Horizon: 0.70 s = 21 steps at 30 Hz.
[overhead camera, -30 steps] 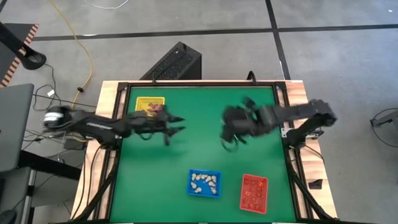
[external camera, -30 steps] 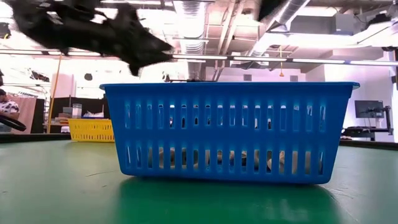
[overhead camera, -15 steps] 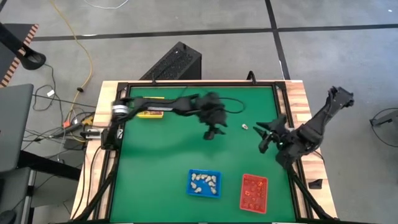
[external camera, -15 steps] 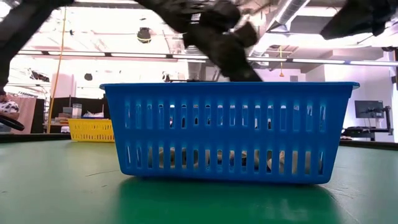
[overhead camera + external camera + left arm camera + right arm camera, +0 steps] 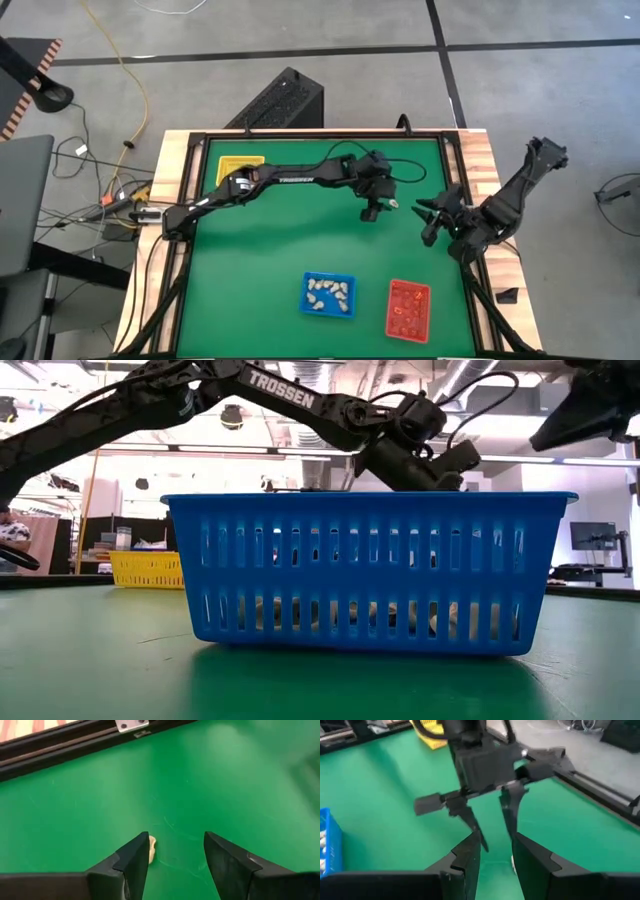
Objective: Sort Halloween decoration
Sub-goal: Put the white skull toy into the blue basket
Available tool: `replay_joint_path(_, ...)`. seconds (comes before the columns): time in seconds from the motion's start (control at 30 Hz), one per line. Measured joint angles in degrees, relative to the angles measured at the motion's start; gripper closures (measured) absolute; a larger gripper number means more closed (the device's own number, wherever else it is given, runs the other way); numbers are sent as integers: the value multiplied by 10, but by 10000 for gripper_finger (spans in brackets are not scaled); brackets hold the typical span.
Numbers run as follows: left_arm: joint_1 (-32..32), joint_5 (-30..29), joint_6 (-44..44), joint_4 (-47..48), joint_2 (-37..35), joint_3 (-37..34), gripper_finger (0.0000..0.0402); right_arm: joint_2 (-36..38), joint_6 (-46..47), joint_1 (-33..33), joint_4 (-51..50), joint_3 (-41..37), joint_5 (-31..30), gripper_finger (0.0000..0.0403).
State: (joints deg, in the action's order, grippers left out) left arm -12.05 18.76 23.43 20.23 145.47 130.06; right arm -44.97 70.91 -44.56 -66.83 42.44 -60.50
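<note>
The left gripper point(image 5: 175, 857) hangs parted and empty over the green table point(image 5: 270, 240), a cream trinket point(image 5: 152, 843) just beside 1 finger point(image 5: 134, 857), partly hidden by it. The right gripper point(image 5: 428, 222) waits to the right, parted, holding nothing. Near side: cream trinkets fill the blue tray point(image 5: 328, 294), orange ones the red tray point(image 5: 408, 309).

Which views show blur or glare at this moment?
Right wrist view: the left hand ahead looks soft with blur. Low view: bright ceiling lights wash out the room behind the blue tray. Left wrist view: the cream trinket is fairly sharp. High view: even light.
</note>
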Motion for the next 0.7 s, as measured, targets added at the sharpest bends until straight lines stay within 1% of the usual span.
replay_joint_path(0.17, 3, -15, -11, -24, 16, -1, 223, 4, 2, 5, -2, 0, 0, 260)
replay_joint_path(0.23, 4, -23, -15, -36, 18, -2, 223, -3, 16, 16, -2, -1, 24, 260)
replay_joint_path(0.3, 4, -47, -15, -25, 5, -2, 223, -10, 25, 34, -4, -9, 50, 260)
replay_joint_path(0.4, 0, -113, 0, 48, -42, -1, 223, -14, 26, 71, -1, -25, 78, 260)
replay_joint_path(0.47, -7, -156, 14, 109, -90, -1, 223, -15, 26, 100, 1, -39, 107, 260)
replay_joint_path(0.53, -15, -185, 23, 154, -138, 1, 223, -22, 12, 133, 12, -56, 131, 260)
replay_joint_path(0.6, -25, -209, 25, 197, -181, 2, 223, -23, -30, 166, 42, -77, 157, 260)
replay_joint_path(0.7, -46, -228, 16, 258, -231, -1, 223, -24, -121, 218, 137, -111, 192, 260)
